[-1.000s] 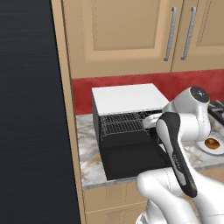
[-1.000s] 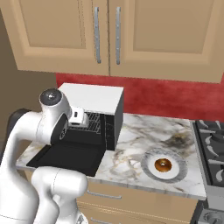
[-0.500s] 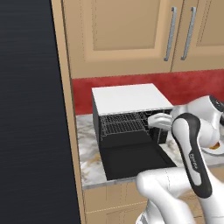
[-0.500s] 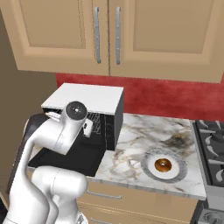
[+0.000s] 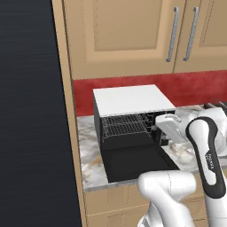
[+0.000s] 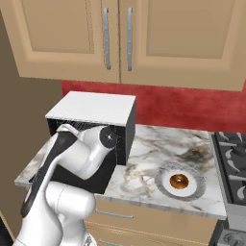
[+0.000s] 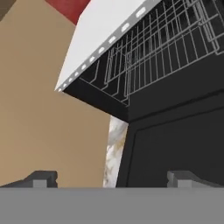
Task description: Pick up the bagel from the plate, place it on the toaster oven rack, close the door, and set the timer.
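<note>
The bagel [image 6: 179, 181], a small golden-brown ring, lies in the middle of the round plate [image 6: 162, 182] on the counter to the right of the toaster oven [image 6: 93, 107]. The oven's black door [image 5: 136, 164] hangs open and flat in front of it. Inside, the silver wire rack [image 5: 124, 126] is bare, and the rack [image 7: 175, 49] looks the same from the hand. My gripper [image 5: 161, 134] hovers at the oven's right front corner, above the door [image 7: 175, 148]. Its fingertips [image 7: 42, 178] stand wide apart, open, with nothing between them.
Wooden wall cabinets [image 6: 120, 38] hang above a red backsplash [image 6: 182, 108]. A tall tan panel [image 5: 66, 111] bounds the oven's left side. A stove [image 6: 233, 163] sits at the far right. Bare marble counter [image 6: 153, 144] lies between oven and plate.
My arm has swung to the right across the oven's front, its elbow now lower and nearer the oven's right side. The gripper stayed open. Bagel, plate and door have not moved.
</note>
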Available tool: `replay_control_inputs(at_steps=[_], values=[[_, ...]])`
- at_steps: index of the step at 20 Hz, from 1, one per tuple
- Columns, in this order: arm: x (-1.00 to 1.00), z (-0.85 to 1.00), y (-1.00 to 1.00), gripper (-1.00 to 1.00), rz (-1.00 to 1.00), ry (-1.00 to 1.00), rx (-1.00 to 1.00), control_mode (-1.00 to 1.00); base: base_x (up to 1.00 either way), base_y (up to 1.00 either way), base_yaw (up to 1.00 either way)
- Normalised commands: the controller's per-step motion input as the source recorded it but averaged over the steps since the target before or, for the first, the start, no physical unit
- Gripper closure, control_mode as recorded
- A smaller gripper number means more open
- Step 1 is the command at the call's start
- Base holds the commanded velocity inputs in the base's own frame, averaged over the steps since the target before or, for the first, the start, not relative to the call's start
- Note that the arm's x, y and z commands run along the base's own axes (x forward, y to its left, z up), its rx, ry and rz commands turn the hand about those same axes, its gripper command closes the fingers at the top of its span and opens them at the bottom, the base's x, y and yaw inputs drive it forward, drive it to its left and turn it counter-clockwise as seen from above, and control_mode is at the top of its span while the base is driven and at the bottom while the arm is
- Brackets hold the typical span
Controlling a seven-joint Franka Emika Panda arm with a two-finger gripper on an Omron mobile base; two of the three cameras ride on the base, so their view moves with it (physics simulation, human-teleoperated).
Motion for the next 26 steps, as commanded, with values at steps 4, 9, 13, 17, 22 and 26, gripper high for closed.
replay_control_inputs(at_steps=[4,9,13,17,22,26], values=[[0.00,-0.11,0.15,-1.00,0.00,0.09,0.20,-1.00,0.00,0.00,0.00],[0.00,-0.09,0.27,-1.00,0.00,0.01,0.03,-1.00,0.00,0.00,0.00],[0.00,-0.09,0.28,-1.00,0.00,0.00,0.00,-1.00,0.00,0.00,0.00],[0.06,-0.11,0.19,-1.00,0.00,0.00,-0.01,-1.00,0.00,0.00,0.00],[0.25,-0.09,0.03,-1.00,0.00,0.00,-0.01,-1.00,0.00,0.00,0.00],[0.36,-0.10,0.00,-1.00,0.00,0.00,0.00,-1.00,0.00,0.00,0.00]])
